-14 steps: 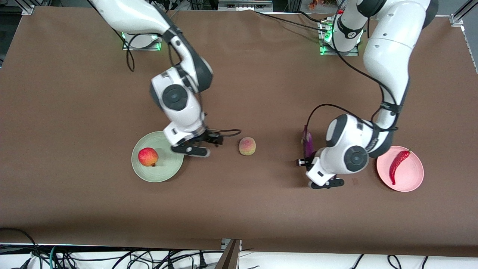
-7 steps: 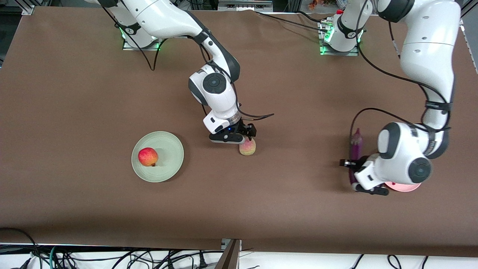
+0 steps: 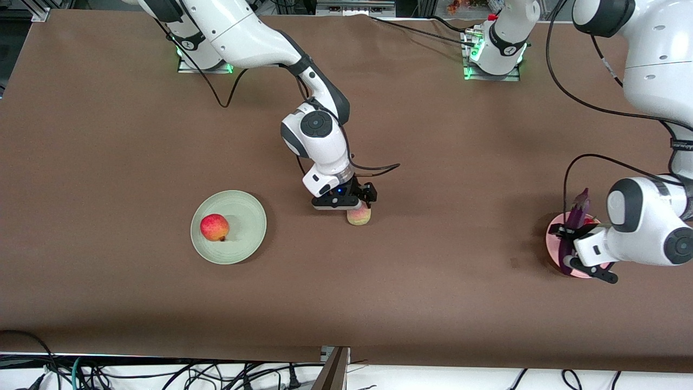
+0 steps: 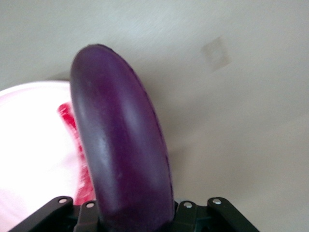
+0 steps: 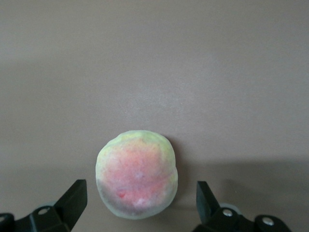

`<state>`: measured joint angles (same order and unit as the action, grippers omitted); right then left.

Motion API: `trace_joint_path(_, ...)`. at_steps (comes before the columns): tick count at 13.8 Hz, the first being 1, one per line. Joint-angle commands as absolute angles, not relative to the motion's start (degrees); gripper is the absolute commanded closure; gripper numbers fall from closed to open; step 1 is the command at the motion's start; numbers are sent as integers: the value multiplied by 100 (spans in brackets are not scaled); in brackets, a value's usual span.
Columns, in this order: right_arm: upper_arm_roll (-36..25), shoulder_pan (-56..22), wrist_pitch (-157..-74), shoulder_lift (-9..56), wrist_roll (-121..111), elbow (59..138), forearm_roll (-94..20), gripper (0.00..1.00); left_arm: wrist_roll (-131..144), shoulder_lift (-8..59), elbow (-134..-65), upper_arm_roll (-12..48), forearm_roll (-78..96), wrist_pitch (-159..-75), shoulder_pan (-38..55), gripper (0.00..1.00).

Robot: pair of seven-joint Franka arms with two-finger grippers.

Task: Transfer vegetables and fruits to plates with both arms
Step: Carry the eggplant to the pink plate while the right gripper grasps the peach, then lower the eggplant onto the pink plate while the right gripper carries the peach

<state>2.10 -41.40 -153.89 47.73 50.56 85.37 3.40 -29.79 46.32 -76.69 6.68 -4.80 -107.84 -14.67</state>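
From the front view, you see the right gripper (image 3: 351,205) low over the peach (image 3: 359,215), which sits on the bare worktop (image 3: 108,135) mid-table, well apart from the green plate (image 3: 246,238) that already carries the red fruit (image 3: 214,227). The right arm is plainly the nearer one to this fruit. Toward the left arm's end, the left gripper (image 3: 575,250) holds the eggplant (image 3: 575,222) over the pink plate (image 3: 553,236), long axis running across the plate with the stem end toward the robots' bases.

In the left wrist view, you see the jaws clamped on the eggplant (image 4: 123,150) around its middle, its length pointing away from the camera. The chili (image 4: 72,140) lies on the pink plate (image 4: 29,154) alongside and beneath it, so I judge the release needs room beside the chili.

In the right wrist view, the jaws stand wide with the peach (image 5: 137,174) between the 2 fingertips (image 5: 72,200), slightly off-centre toward one. To my eye a short descent and a squeeze is what the pick turns on.
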Motion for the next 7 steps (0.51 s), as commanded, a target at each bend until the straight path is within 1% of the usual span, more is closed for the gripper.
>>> trace_joint_path(1,141,-4219,-15600,4878,5124,8473,431,0,-3252,4597,-7813,729,-773,-10845,-1634,100)
trace_joint_path(7,35,-4289,-16022,5167,5124,8342,457,0,-3270,4852,-7726,729,-773,-11415,-1565,100)
